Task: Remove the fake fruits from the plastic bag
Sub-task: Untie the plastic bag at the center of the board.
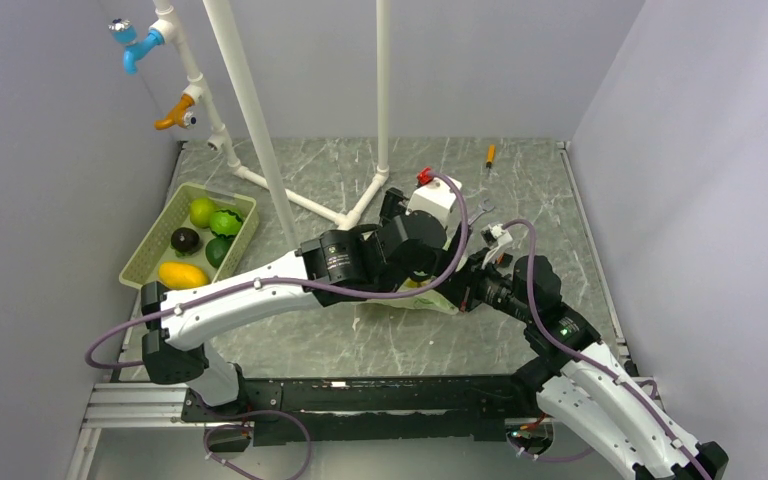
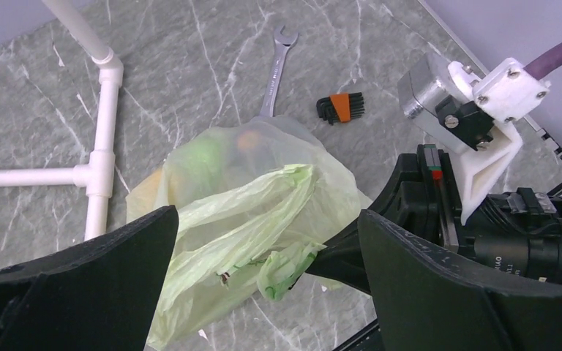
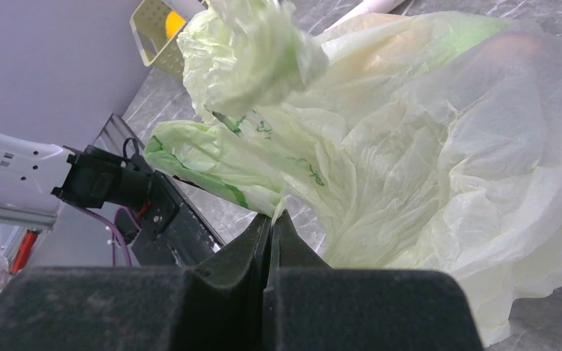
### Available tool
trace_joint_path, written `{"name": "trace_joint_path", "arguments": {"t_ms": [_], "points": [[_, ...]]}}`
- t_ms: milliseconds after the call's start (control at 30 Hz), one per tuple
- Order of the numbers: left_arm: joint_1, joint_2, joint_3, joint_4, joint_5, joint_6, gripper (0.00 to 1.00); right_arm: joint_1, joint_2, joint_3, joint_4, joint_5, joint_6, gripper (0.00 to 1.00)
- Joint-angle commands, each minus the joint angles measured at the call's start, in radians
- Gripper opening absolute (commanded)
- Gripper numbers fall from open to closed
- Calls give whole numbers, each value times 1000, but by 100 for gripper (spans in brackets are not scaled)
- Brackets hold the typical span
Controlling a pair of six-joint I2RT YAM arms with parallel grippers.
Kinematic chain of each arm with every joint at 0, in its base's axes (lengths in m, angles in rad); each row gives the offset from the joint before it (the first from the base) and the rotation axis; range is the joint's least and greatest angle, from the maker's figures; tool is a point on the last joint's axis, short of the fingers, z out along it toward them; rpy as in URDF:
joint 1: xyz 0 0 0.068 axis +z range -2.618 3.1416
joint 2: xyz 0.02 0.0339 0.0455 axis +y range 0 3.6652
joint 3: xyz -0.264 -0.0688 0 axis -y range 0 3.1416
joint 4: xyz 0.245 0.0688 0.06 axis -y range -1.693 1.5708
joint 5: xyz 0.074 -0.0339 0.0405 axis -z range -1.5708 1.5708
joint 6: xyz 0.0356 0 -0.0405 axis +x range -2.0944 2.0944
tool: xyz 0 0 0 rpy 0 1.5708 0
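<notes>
Entry: plastic bag (image 2: pixel 278 186) with fake fruits (image 2: pixel 206 157), directly below wide-open left tool (image 2: pixel 267 219), rim pinched in closed right tool (image 3: pixel 272 219).

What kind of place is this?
Probably a robot testing booth in a lab. The left arm and right arm are bolted at the edge of a marble-look table, plain grey walls box it in, and a wrench and hex keys lie on it.

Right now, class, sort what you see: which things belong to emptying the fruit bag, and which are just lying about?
Job: plastic bag, fake fruits, slotted basket holding them.
Lying about: spanner, hex keys, white pipe frame.
</notes>
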Motion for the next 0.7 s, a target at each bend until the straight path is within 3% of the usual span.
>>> {"name": "trace_joint_path", "arguments": {"t_ms": [0, 400, 533, 667], "points": [[-4, 5, 14, 26, 14, 25, 99, -1, -8, 12, 19, 14, -5, 0], [6, 205, 111, -117, -156, 31, 98, -1, -27, 3, 3, 32, 18, 0], [12, 134, 43, -136, -224, -44, 74, 0, -56, -16, -19, 90, 46, 0], [14, -57, -192, -46, -219, -51, 53, -1, -138, -40, -101, 271, 140, 0]]}}
